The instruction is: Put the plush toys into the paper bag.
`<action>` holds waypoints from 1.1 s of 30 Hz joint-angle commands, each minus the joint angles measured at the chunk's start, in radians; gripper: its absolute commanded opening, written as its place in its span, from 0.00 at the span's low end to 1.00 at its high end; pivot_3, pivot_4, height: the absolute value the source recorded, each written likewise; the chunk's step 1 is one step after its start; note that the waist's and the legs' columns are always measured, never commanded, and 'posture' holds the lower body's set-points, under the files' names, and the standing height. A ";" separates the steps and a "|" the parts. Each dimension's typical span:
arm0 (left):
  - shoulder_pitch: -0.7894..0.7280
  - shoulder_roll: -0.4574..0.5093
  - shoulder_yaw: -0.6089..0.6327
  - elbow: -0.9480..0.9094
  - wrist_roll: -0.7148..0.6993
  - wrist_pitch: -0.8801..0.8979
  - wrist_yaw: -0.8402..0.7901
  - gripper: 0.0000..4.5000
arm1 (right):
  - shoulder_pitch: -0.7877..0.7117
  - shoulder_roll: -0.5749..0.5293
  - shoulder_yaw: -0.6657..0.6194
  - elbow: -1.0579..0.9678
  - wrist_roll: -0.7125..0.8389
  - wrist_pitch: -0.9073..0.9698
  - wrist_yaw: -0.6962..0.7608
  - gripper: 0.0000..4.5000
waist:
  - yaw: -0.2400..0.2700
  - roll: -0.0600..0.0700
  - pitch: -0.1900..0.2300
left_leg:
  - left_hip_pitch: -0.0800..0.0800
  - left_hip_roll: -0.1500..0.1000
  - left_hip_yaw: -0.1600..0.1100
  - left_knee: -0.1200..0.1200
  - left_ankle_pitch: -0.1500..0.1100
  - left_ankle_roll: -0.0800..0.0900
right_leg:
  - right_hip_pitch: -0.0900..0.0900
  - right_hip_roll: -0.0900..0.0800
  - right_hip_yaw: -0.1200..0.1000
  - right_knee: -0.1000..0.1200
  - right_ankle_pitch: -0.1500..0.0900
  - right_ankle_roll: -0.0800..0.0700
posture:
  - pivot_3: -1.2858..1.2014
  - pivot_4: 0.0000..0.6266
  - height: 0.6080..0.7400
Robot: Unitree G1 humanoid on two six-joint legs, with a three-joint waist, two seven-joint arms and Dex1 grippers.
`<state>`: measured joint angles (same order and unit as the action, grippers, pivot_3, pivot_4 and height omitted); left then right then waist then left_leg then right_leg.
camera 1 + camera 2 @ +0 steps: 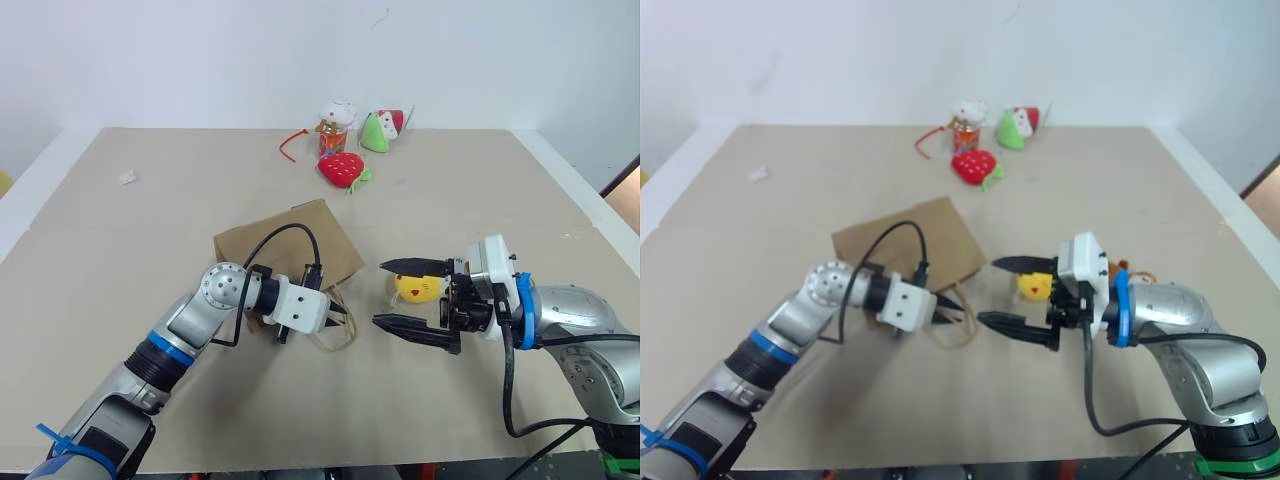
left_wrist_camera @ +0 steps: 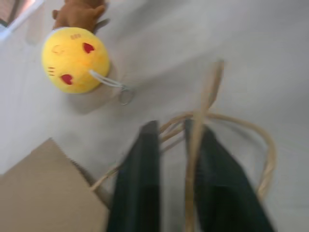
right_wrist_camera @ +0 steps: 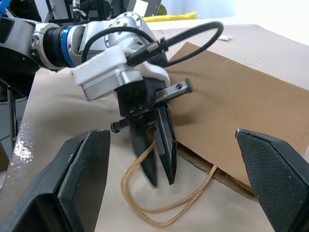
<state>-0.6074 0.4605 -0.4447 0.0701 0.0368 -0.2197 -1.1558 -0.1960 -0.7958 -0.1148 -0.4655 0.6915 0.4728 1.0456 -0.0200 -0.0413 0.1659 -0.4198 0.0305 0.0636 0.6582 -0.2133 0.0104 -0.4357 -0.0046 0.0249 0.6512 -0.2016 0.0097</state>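
Head views: bag (image 1: 290, 245) lies flat near the table (image 1: 120, 330) centre, mouth toward the near edge, handle loops (image 1: 335, 335) spilling out; left gripper (image 1: 338, 318) is closing at those loops, right gripper (image 1: 408, 295) hangs released with jaws wide, chick (image 1: 418, 288) on the table between the jaws in this angle, untouched; brown toy (image 1: 1128, 272) peeks out behind the right wrist; strawberry (image 1: 342, 168) and other plushes sit at the far edge, leave them. Left wrist view: fingers (image 2: 140, 183) closing on one cord of the handle (image 2: 203, 125), the second loop runs free around them; chick (image 2: 73, 59) and brown toy (image 2: 77, 12) touching, well clear of the bag mouth. Right wrist view: left gripper (image 3: 159, 166) closing over the loop just at the bag's (image 3: 251, 111) mouth edge. Advice: looks like only one handle will be caught, so lift slow and straight up to peel the top wall open, check the mouth actually gapes before the right goes for the chick; thin cord may slip, don't yank
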 commanded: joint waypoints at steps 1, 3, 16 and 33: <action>-0.046 -0.010 0.073 -0.037 -0.080 0.035 0.010 0.02 | -0.022 0.006 0.001 -0.006 -0.006 -0.022 0.006 1.00 | 0.000 0.000 0.000 | 0.000 0.000 0.000 0.000 0.000 0.000 | 0.000 0.000 0.000 0.000 0.000 0.000 | 0.52 0.24 1.00; -0.062 -0.016 0.104 -0.049 -0.117 0.070 0.015 0.02 | -0.024 0.006 0.003 -0.003 -0.012 -0.024 0.009 1.00 | 0.001 0.000 0.000 | 0.000 0.000 0.000 0.000 0.000 0.000 | 0.000 0.000 0.000 0.000 0.000 0.000 | 0.52 0.24 1.00; -0.064 -0.009 0.257 -0.129 -0.257 0.221 0.081 0.02 | -0.019 0.020 0.060 0.009 -0.029 0.099 -0.071 1.00 | 0.000 0.000 0.000 | 0.000 0.000 0.000 0.000 0.000 0.000 | 0.000 0.000 0.000 0.000 0.000 0.000 | 0.52 0.24 1.00; -0.037 -0.063 0.294 -0.195 -0.261 0.239 0.239 0.00 | -0.223 0.293 0.209 0.182 -0.184 0.103 -0.313 0.02 | -0.002 0.000 0.000 | -0.001 0.000 0.001 0.001 0.000 0.000 | -0.001 0.000 0.000 0.000 0.001 0.001 | 0.52 0.24 1.00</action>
<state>-0.6392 0.4034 -0.1700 -0.0900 -0.2158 0.0276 -0.9379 -0.3733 -0.5315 0.0840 -0.2879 0.5293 0.6003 0.7595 -0.0220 -0.0412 0.1659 -0.4208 0.0308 0.0640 0.6594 -0.2131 0.0105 -0.4363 -0.0041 0.0251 0.6514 -0.2005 0.0103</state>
